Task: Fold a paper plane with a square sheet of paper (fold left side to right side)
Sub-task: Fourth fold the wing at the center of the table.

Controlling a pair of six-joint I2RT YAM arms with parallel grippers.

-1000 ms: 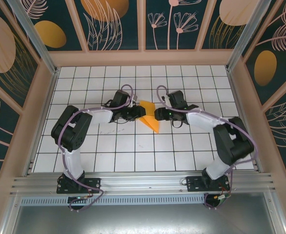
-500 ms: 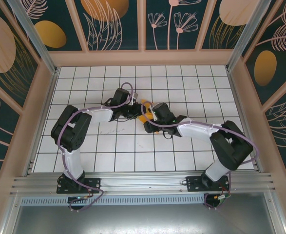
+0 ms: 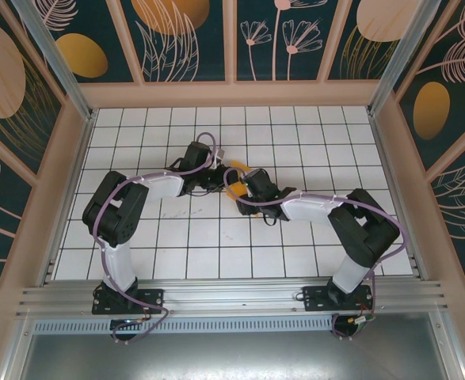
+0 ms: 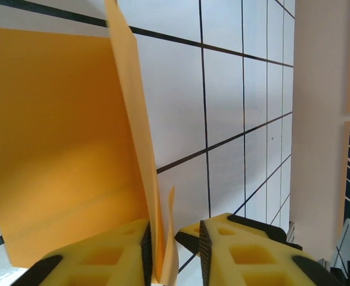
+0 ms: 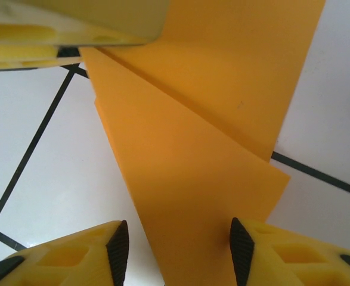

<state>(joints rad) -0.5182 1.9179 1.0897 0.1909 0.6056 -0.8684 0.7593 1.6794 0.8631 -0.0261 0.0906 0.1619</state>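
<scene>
Your thin, orange-yellow sheet of paper (image 5: pixel 192 149), creased into layers, lies near the middle of the white tiled table (image 3: pixel 311 134). The two grippers meet head to head over it.

Your left gripper (image 4: pixel 173 253) has its yellow jaws slightly apart around a flap of the paper that stands up on edge from the table. The flap runs straight down into the narrow gap but does not fill it, so these jaws are not pinching the paper. In the left wrist view, the rest of the sheet spreads out flat to the left of that flap.

Your right gripper (image 5: pixel 177 253) has its jaws spread wide, one on each side of the paper's narrower end. That end lies flat on the tiles and reaches in between them. In the right wrist view, the pad on the left stands clear of the paper's edge. The pad on the right sits at or over the other edge, and you cannot tell whether it touches. A diagonal crease crosses the paper just ahead of these jaws.
</scene>
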